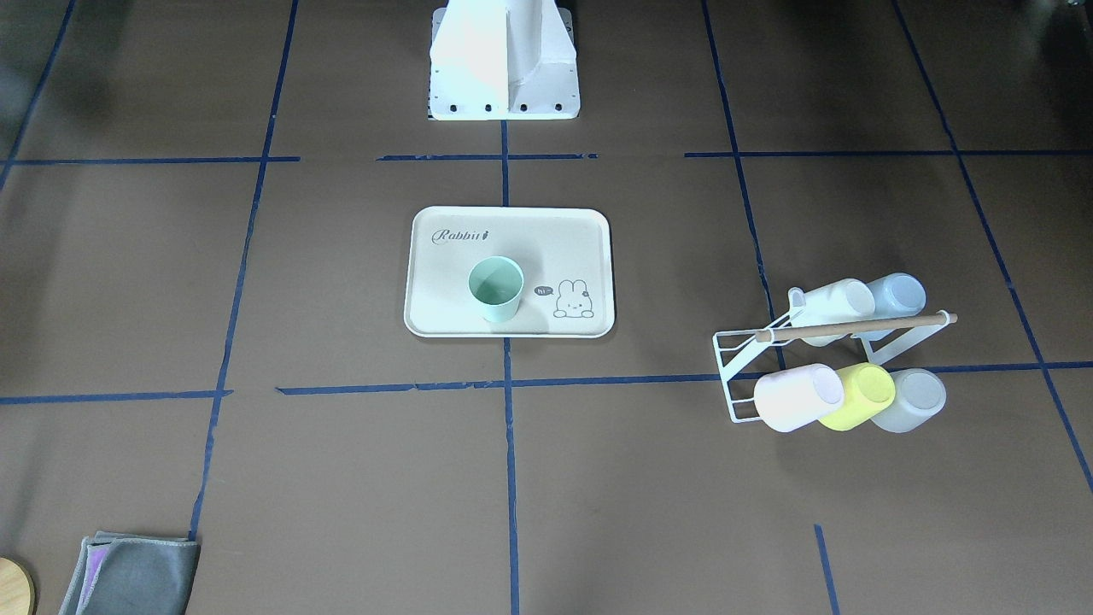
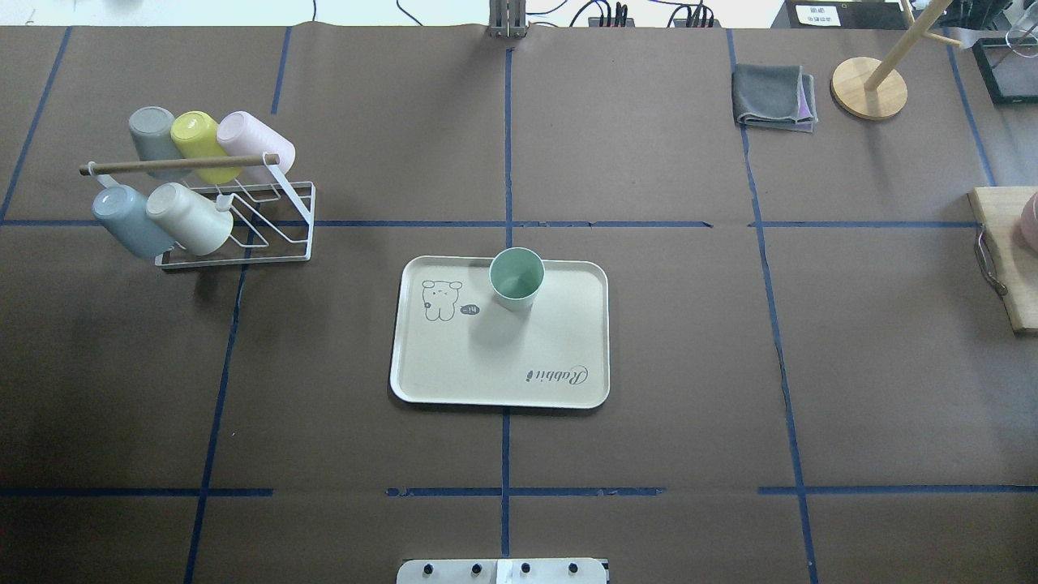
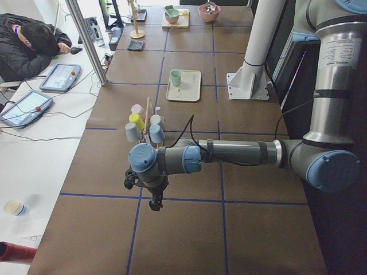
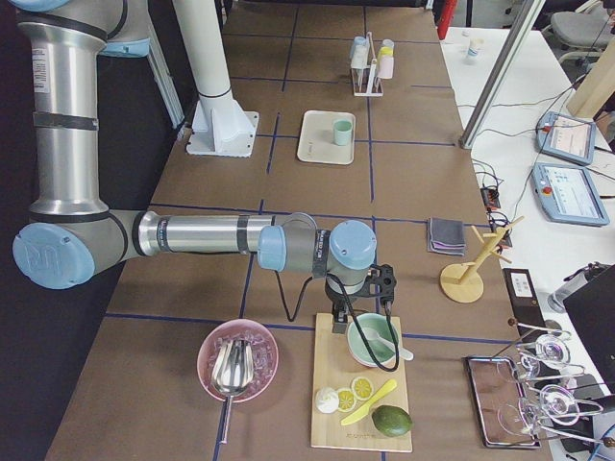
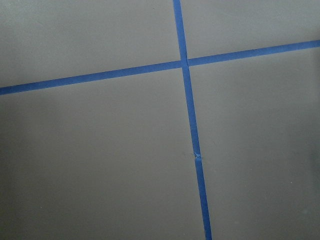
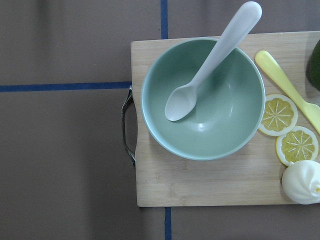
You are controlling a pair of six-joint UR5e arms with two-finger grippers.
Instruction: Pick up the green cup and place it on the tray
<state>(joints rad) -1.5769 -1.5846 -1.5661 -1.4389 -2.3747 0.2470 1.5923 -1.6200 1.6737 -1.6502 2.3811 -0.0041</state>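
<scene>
The pale mint-green cup [image 1: 495, 289] stands upright and empty on the cream tray [image 1: 555, 248] with the "Rabbit" script, at the table's middle; it also shows in the overhead view [image 2: 516, 278] near the tray's [image 2: 486, 365] far rim. No gripper is near it. My left gripper [image 3: 155, 201] hangs over bare table at the left end, far from the tray. My right gripper [image 4: 338, 322] hangs over a cutting board at the right end. Both show only in the side views, so I cannot tell whether they are open or shut.
A white wire rack [image 2: 276, 235] holds several pastel cups, among them a yellow-green one [image 2: 195, 134]. A grey cloth [image 2: 773, 96] and a wooden stand [image 2: 868, 88] sit far right. A cutting board [image 6: 200, 185] carries a green bowl [image 6: 202, 100] with a spoon.
</scene>
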